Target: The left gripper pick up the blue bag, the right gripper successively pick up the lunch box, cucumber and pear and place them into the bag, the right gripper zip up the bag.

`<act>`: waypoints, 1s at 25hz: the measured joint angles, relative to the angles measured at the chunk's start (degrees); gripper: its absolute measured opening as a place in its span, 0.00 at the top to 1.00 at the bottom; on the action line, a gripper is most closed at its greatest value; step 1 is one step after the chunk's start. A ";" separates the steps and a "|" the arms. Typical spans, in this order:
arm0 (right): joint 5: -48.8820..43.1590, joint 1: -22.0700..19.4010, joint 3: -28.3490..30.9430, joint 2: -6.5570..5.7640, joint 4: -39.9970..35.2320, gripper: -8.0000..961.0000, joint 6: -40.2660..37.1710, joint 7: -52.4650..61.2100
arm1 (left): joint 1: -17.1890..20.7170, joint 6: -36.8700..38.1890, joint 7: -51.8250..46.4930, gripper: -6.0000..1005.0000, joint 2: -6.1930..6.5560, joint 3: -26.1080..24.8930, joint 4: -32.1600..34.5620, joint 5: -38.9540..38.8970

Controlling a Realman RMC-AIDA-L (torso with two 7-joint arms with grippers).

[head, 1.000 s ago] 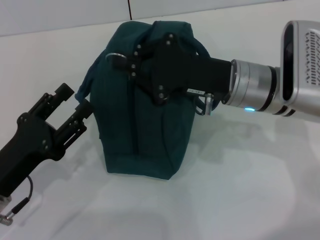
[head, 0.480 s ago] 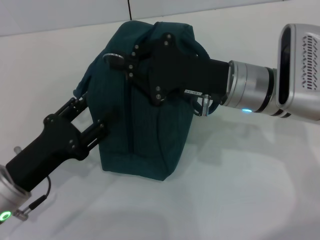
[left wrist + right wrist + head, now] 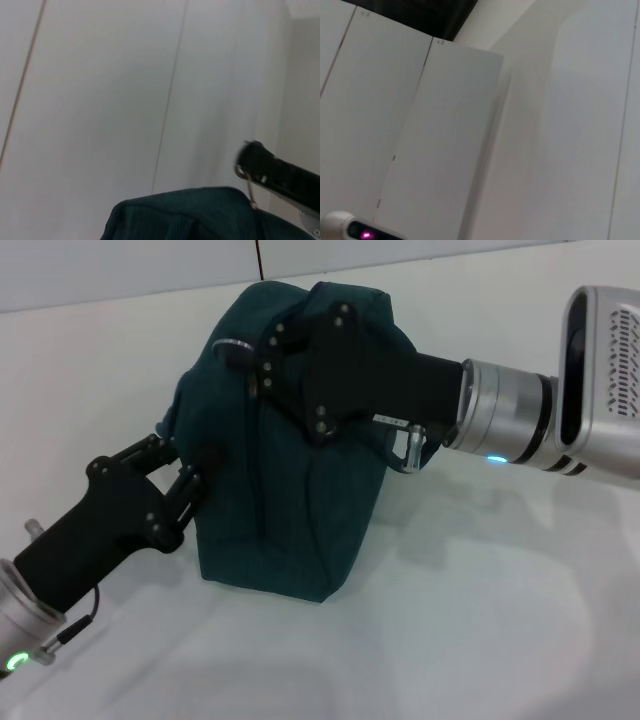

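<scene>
The blue bag stands upright on the white table, its top closed over. My right gripper reaches across the bag's top from the right and is shut on the zipper's metal ring pull at the top left corner. In the left wrist view, the ring pull hangs under the right gripper's fingertip, above the bag. My left gripper is open, its fingertips against the bag's left side. The lunch box, cucumber and pear are out of view.
The white table stretches bare to the right of the bag and in front of it. A pale wall with a thin dark seam rises behind. The right wrist view holds mostly white panels.
My left gripper has moved from apart at the lower left up against the bag's left side. The bag has leaned slightly. The right gripper has barely shifted at the bag's top.
</scene>
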 joint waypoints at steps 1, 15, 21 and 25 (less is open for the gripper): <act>0.35 -0.03 0.00 0.00 0.08 0.98 0.00 -0.13 | -0.05 -0.02 1.40 0.64 -0.11 0.05 -0.10 0.02; 7.02 -3.30 0.28 0.00 0.65 0.98 0.30 -0.56 | -1.61 -0.78 7.27 0.82 -0.20 0.11 -0.09 0.45; 10.30 -4.36 0.39 0.00 2.54 0.98 -1.37 -0.56 | -2.16 -2.61 7.85 0.86 0.12 0.25 0.32 1.58; 11.86 -4.59 0.72 0.00 3.89 0.98 -2.35 -0.46 | -2.47 -4.44 7.87 0.89 0.14 0.28 0.34 1.58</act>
